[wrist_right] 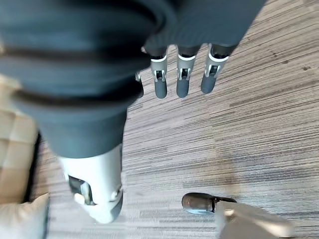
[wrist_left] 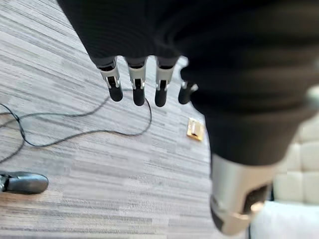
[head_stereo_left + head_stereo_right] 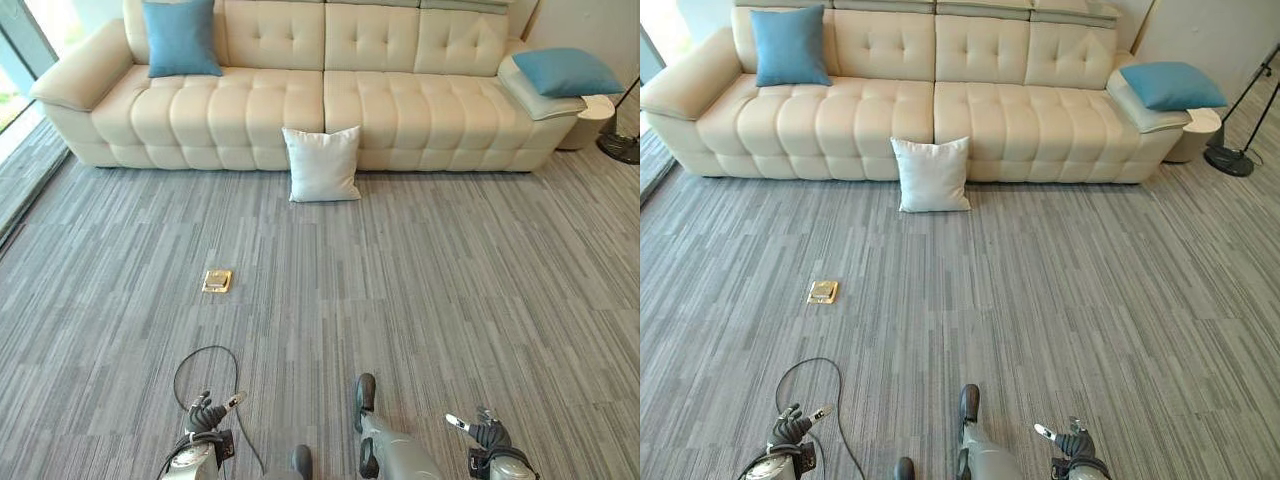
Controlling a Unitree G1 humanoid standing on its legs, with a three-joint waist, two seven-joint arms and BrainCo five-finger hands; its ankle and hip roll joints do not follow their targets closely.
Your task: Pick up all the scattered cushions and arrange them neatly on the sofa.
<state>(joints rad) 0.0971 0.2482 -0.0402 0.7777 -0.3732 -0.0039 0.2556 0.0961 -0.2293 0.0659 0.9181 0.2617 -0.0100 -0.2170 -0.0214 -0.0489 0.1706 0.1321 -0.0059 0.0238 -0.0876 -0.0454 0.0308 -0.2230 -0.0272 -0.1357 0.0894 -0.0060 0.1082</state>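
A white cushion (image 3: 322, 164) stands on the carpet, leaning against the front of the cream sofa (image 3: 400, 110) near its middle. One blue cushion (image 3: 181, 38) is propped upright against the sofa's left backrest. Another blue cushion (image 3: 565, 71) lies flat on the right armrest. My left hand (image 3: 205, 415) hangs low at the near edge, far from the sofa, and its fingers (image 2: 137, 89) are straight and hold nothing. My right hand (image 3: 485, 432) is also low and near, with straight, empty fingers (image 1: 182, 82).
A small brass floor plate (image 3: 217, 281) is set in the grey carpet between me and the sofa. A floor lamp base (image 3: 622, 147) and a round side table (image 3: 597, 118) stand beside the sofa's right end. A window runs along the left.
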